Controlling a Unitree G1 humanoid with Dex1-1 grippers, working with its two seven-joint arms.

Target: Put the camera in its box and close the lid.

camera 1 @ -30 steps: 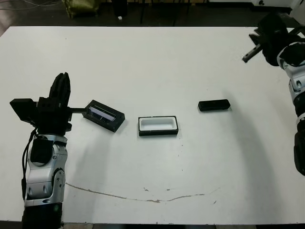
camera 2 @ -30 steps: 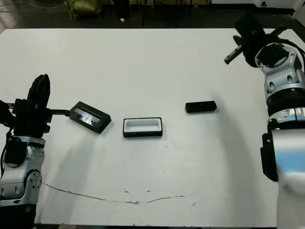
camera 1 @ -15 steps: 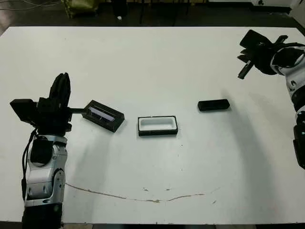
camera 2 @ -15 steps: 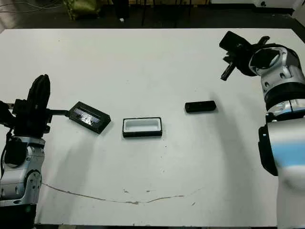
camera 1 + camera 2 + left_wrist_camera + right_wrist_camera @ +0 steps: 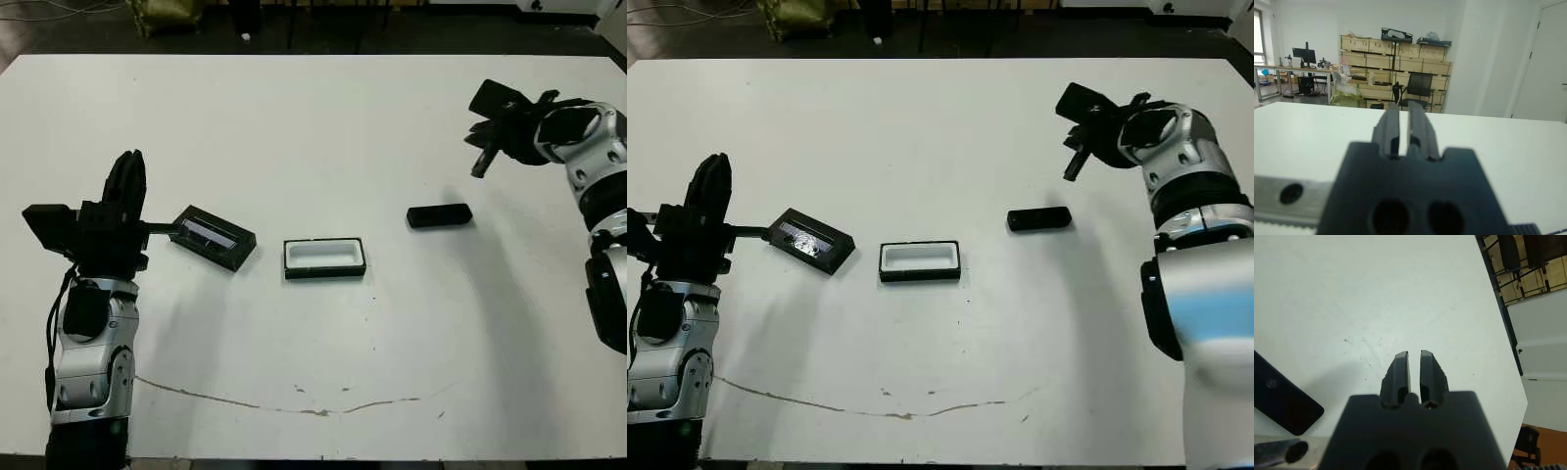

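Observation:
The camera (image 5: pixel 439 215), a slim black bar, lies flat on the white table right of centre; it also shows in the right wrist view (image 5: pixel 1283 404). The box (image 5: pixel 324 273), black-walled with a white lining, sits open at the middle. Left of it rests the lid (image 5: pixel 213 237), black with a pale glossy strip, turned at an angle. My right gripper (image 5: pixel 480 98) hovers beyond and slightly right of the camera, its fingers (image 5: pixel 1400 369) together around nothing. At the table's left my left gripper (image 5: pixel 126 162) points upward, just left of the lid, fingers (image 5: pixel 1391 122) together and holding nothing.
A thin brownish line (image 5: pixel 294 403) runs across the table near its front edge. Dark floor, furniture legs and a yellow-green bag (image 5: pixel 167 14) lie past the far edge. Shelves with cardboard boxes (image 5: pixel 1396 51) and a chair (image 5: pixel 1417 88) stand behind the table.
My right arm has swung from the table's far right corner leftward and lower, closer to the camera. The left arm, lid, box and camera have stayed put.

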